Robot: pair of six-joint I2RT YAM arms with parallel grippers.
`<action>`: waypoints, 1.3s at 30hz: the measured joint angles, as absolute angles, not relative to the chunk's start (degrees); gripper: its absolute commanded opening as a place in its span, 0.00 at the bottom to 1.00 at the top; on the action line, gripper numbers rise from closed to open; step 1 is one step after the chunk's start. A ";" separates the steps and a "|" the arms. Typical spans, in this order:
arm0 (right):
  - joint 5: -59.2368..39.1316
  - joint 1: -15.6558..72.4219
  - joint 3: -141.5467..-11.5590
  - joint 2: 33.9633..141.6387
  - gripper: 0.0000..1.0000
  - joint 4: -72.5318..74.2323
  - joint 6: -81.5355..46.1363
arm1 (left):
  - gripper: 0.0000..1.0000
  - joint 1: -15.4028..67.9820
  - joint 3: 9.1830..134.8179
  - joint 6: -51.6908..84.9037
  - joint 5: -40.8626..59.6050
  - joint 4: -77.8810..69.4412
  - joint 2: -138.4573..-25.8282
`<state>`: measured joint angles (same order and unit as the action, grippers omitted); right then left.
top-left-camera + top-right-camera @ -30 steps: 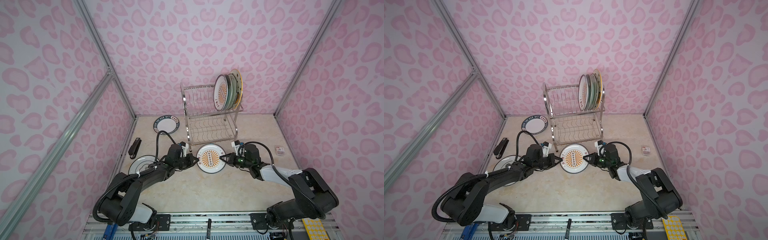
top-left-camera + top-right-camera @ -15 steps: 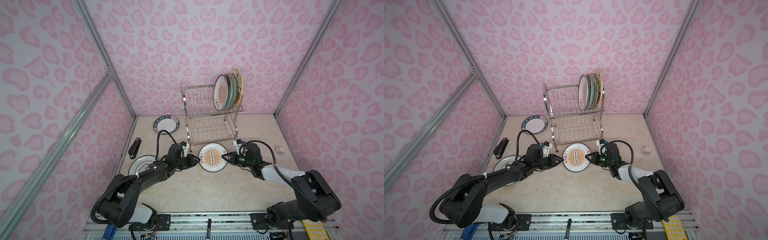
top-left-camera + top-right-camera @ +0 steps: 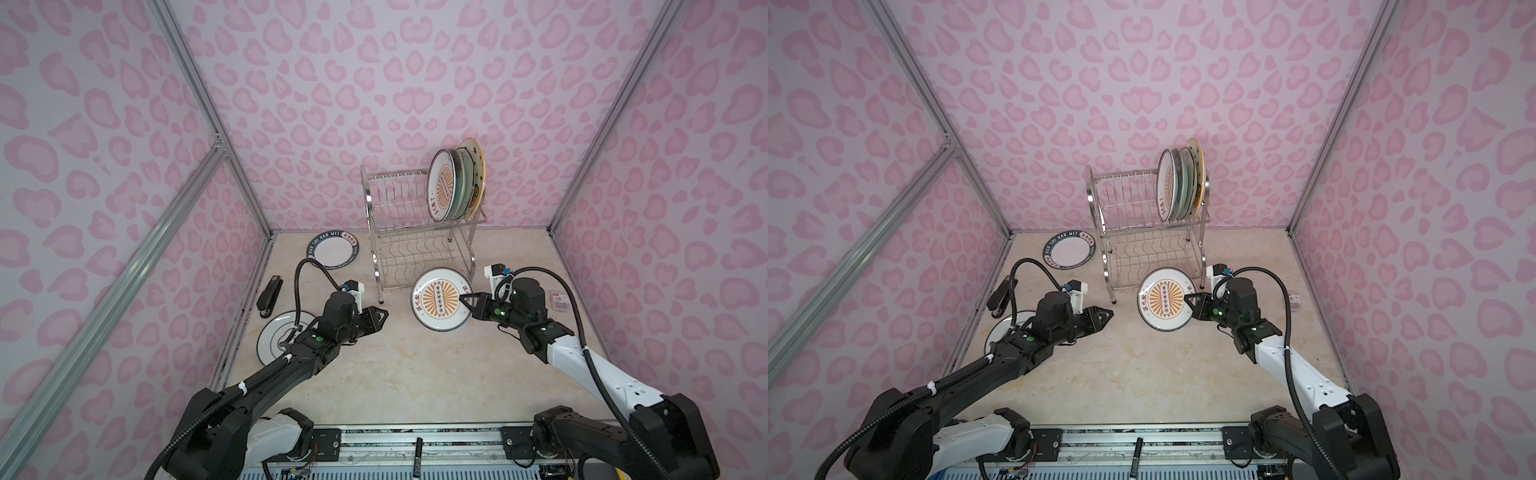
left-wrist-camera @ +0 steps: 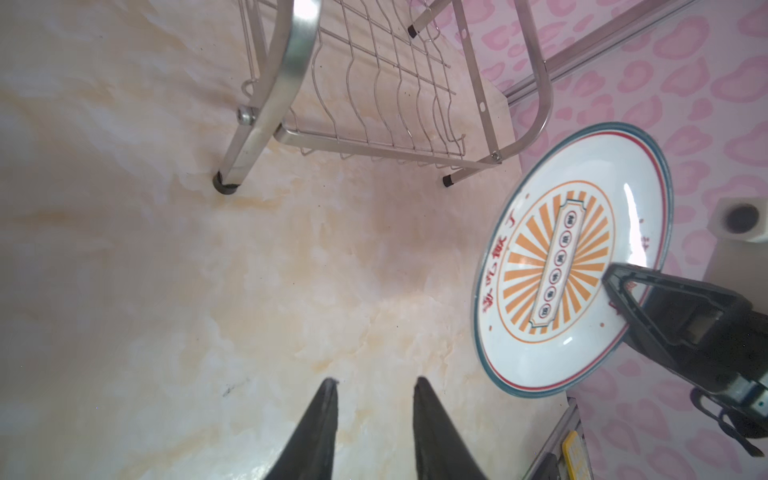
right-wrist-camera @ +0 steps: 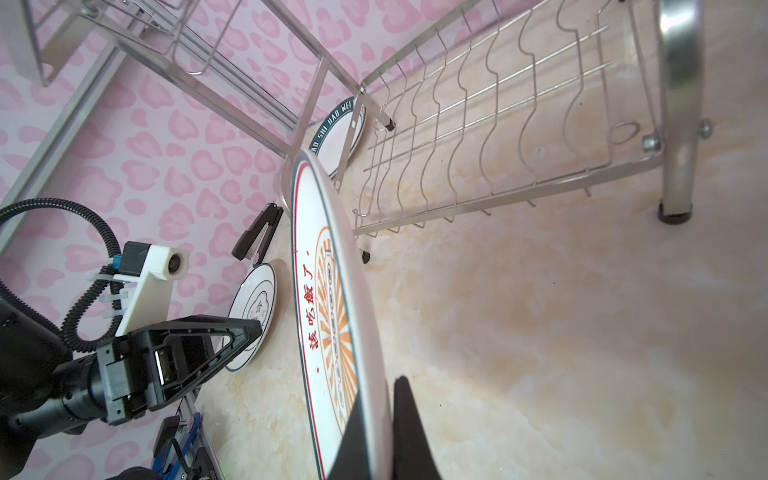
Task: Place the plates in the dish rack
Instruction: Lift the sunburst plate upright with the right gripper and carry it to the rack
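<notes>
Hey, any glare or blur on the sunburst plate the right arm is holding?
Left wrist view: a white glare streak crosses the sunburst plate near its rim, print sharp. Right wrist view: the right fingers look dark and soft-edged. Both top views: plate evenly lit.

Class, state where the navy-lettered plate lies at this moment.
In both top views the navy-lettered plate lies flat on the tabletop at the back left, just left of the dish rack, beyond the black stapler.

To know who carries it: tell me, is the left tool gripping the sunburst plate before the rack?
No; the left tool stands open and empty, apart from the plate, whose rim the right tool pinches.
</notes>
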<state>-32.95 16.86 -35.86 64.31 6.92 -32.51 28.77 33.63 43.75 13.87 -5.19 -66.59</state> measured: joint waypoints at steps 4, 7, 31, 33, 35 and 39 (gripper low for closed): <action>-33.80 16.60 -34.85 58.08 0.00 6.83 -30.81 | 0.34 28.77 35.90 42.81 10.70 -1.54 -65.49; -34.94 16.60 -35.48 54.02 0.00 6.85 -30.00 | 0.34 28.77 38.06 41.78 9.19 -0.23 -65.17; -25.89 21.23 -57.69 58.39 0.00 18.11 -20.71 | 0.33 29.02 43.97 38.83 8.21 -1.04 -65.17; -22.90 23.94 -60.62 60.80 0.00 18.06 -18.06 | 0.33 29.06 43.97 38.83 8.78 -0.99 -65.65; -19.33 26.52 -63.55 63.16 0.00 17.80 -15.40 | 0.33 29.17 43.97 38.85 9.04 -0.99 -65.76; -9.82 31.90 -69.41 68.16 0.00 17.74 -9.45 | 0.33 29.28 43.97 38.85 9.30 -1.02 -65.73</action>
